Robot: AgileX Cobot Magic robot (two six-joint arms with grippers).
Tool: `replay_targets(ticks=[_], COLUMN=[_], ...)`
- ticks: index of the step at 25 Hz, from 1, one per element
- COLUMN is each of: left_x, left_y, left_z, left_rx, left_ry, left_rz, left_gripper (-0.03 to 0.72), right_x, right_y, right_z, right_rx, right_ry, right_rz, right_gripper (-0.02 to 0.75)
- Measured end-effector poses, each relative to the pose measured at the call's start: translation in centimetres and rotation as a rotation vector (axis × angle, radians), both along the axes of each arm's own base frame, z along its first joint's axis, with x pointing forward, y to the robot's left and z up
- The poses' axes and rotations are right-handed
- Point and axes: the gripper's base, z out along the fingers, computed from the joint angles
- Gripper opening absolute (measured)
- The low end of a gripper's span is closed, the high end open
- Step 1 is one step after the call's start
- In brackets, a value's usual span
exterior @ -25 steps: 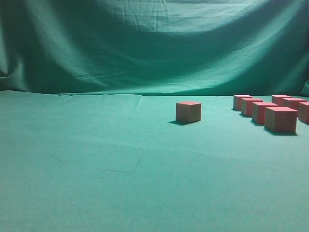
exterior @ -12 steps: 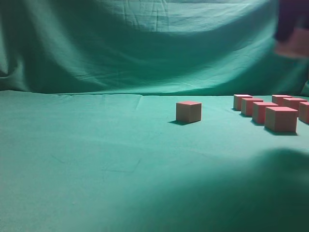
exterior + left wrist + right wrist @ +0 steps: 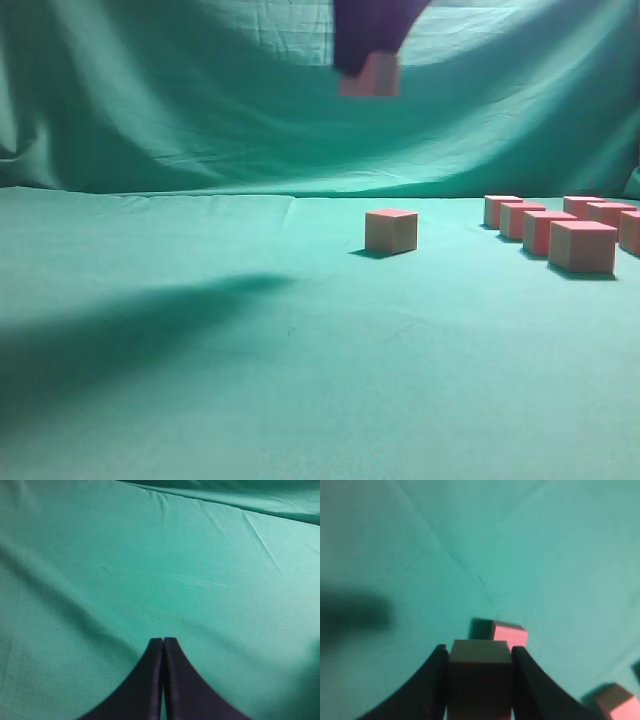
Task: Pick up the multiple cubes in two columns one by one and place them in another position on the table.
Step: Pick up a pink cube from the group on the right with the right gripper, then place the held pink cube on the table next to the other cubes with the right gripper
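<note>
Right gripper [image 3: 480,655] raised high above table [image 3: 200,400], jaws clamped on cube [image 3: 480,672]. Lone cube [image 3: 510,633] on cloth just below and ahead of jaws. Left gripper [image 3: 163,645] jaws together, nothing between.

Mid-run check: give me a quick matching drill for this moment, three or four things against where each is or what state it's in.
Things:
1. left claw
2. right claw
3. lone cube
4. carried cube

States:
A. standing alone on the table, left of the two columns
B. high in the air, clamped
C. shut, holding nothing
D. closed on a cube

Pairs: 1-C, 2-D, 3-A, 4-B
</note>
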Motion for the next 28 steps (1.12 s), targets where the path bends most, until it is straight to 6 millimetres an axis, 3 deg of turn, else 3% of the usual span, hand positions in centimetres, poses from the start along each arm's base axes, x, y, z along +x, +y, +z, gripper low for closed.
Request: replay_targets(ticks=[4,8,17,28], left_x=[0.0,0.0,0.0,0.0], left_y=[0.0,0.0,0.0,0.0], left_z=[0.0,0.0,0.0,0.0], left_rx=[0.000,0.000,0.000,0.000], left_ry=[0.000,0.000,0.000,0.000], left_rz=[0.000,0.000,0.000,0.000], left_gripper=[0.000,0.000,0.000,0.000], right_x=[1.4,2.6,3.4,5.3], right_y=[3.8,5.2,5.8,4.2], right_z=[-2.3,-4.4,-6.9,-8.4], right_rx=[-0.048,-0.074,-0.133,-0.140], right_ry=[-0.029,-0.041,-0.082,-0.076], right_rz=[0.148,0.235,0.463,0.441], right_gripper=[0.268,0.268,0.268,0.268])
